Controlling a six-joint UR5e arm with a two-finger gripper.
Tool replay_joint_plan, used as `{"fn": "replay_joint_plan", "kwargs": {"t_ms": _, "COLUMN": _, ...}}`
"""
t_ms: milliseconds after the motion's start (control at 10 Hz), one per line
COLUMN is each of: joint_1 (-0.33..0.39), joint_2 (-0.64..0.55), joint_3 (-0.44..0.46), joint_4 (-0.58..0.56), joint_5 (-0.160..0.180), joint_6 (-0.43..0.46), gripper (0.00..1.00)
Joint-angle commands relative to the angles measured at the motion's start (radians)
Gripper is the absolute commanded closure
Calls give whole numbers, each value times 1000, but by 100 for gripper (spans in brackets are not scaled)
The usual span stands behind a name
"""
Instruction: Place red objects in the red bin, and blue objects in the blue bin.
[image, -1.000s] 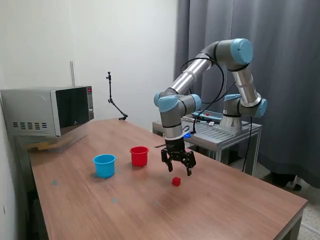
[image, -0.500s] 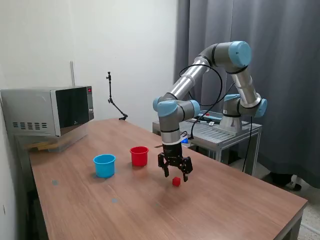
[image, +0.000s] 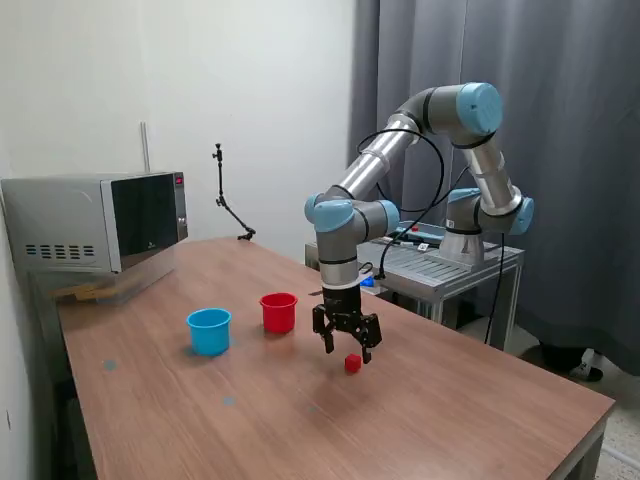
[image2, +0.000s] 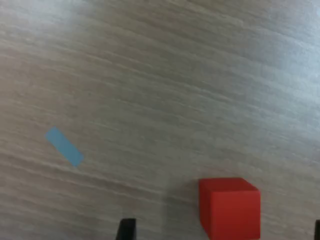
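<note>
I'm hovering the hand (image: 346, 347), fingers spread apart, just above the small bright red cube (image: 352, 364) sitting on the wooden worktop (image: 450, 410); off-centre, one finger is risking nudging it aside.

Robotics lab: UR5e arm (image: 400, 150) on metal stand, grey curtain (image: 560, 120), microwave (image: 95, 222).

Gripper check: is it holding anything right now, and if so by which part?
Nothing is held. The gripper is open above the table, and the red cube sits on the wood below it, untouched between the fingers.
</note>
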Motion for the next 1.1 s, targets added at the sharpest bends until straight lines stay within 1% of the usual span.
{"fn": "replay_joint_plan", "kwargs": {"t_ms": 0, "joint_1": 1, "joint_2": 0, "joint_3": 0, "joint_4": 0, "joint_5": -2, "joint_6": 5, "gripper": 0}}
{"fn": "replay_joint_plan", "kwargs": {"t_ms": 400, "joint_1": 14, "joint_2": -1, "joint_3": 26, "joint_4": 6, "joint_5": -5, "joint_6": 8, "gripper": 0}}
{"fn": "replay_joint_plan", "kwargs": {"t_ms": 1000, "joint_1": 28, "joint_2": -3, "joint_3": 17, "joint_4": 11, "joint_5": -7, "joint_6": 8, "gripper": 0}}
